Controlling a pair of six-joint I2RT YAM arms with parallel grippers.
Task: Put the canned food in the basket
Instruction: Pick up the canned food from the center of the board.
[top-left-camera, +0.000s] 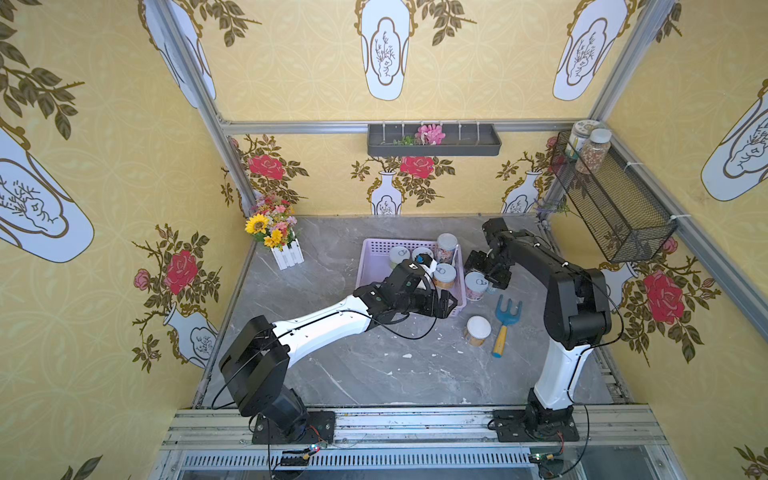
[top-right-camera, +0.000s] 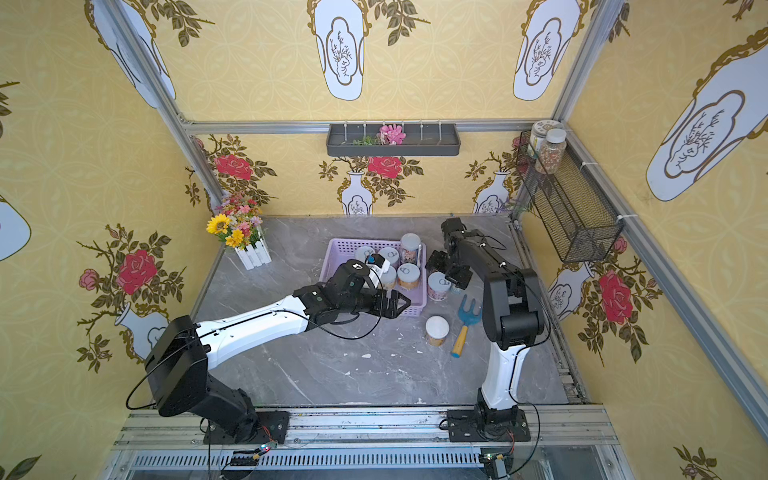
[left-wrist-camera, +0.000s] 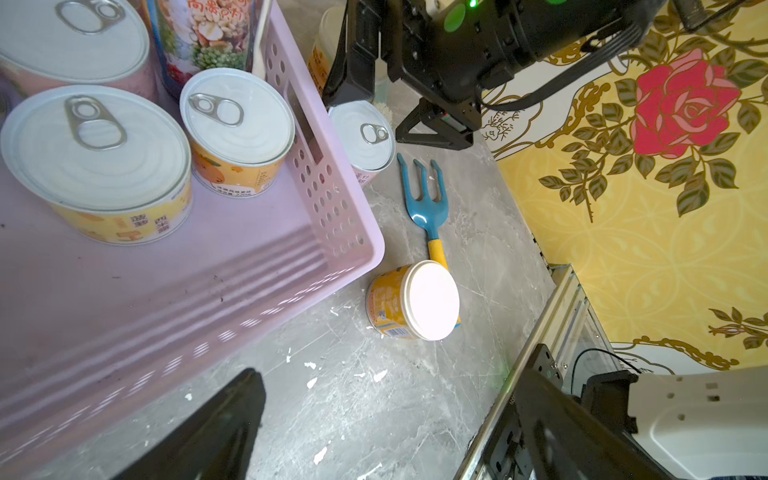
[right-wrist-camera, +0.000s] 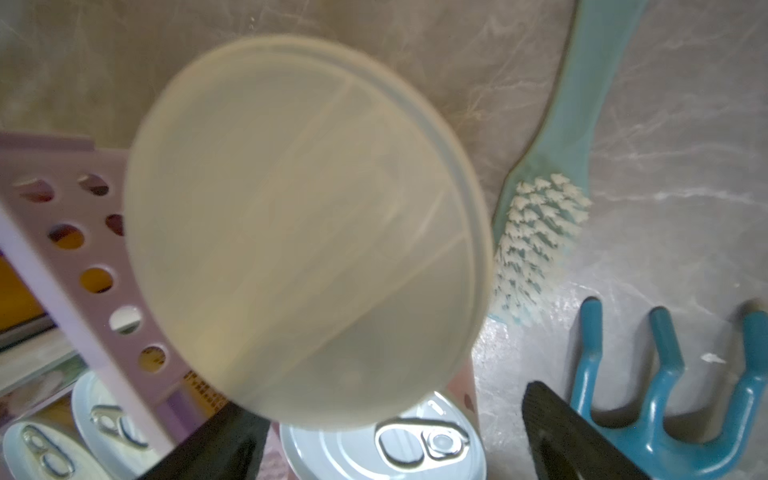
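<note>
A: The right pincer (top-left-camera: 485, 277) is down over the pink tin (top-left-camera: 475, 286). That tin stands upright on the table (top-left-camera: 374, 365), just outside the right wall of the basket (top-left-camera: 384, 246). The pincer is spread, 1 finger on each side of the tin, not clamped.

B: So released and straddling. And the left one?

A: The left pincer (top-left-camera: 448, 305) hangs over the basket's near right corner, wide open, nothing between its fingers.

B: What's in the basket?

A: The left wrist view shows 3 short tins (left-wrist-camera: 95, 145) plus the tall tin (left-wrist-camera: 199, 37), all standing inside.

B: And what's loose?

A: The pink tin, plus a yellow tin (top-left-camera: 478, 330) upright nearer the front, just beside the handle of the garden fork (top-left-camera: 509, 309). There's also a half-hidden tin (left-wrist-camera: 320, 62) with a yellow label peeking out behind the right pincer. It's hard to read.

B: What does the next move turn on?

A: My call is the pink tin. Its long axis is vertical and it sits right between the right fingers, so a side squeeze fits. The basket lies to the robot's left of it, so it's lift, then carry left over the wall. That wall is very close to the tin, so the inner finger has little room. The yellow tin lies nearer the left pincer, just off the basket's corner.
</note>
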